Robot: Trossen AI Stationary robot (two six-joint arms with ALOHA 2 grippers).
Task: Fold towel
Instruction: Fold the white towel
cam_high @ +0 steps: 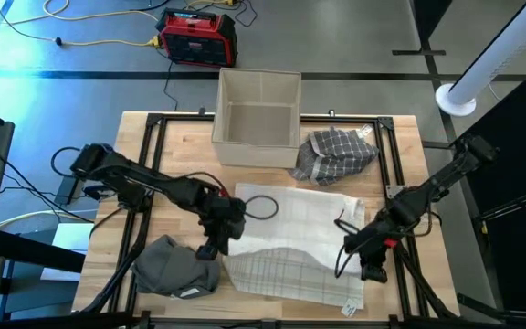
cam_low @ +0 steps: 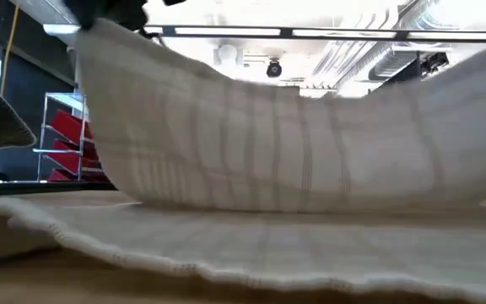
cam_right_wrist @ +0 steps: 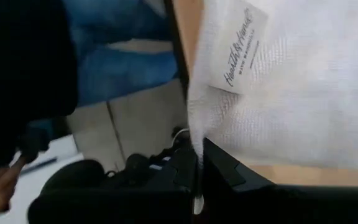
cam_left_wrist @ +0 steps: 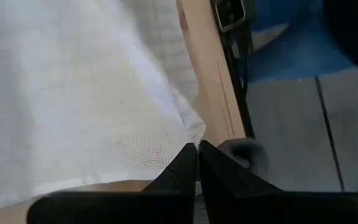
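While both claws pinch its lifted edge, the white towel sags between left gripper and right gripper.

Wooden table with black frame carries: open beige box at far edge, crumpled dark plaid cloth just beside it, white checked towel mid-table, grey cloth bundle at near left corner.
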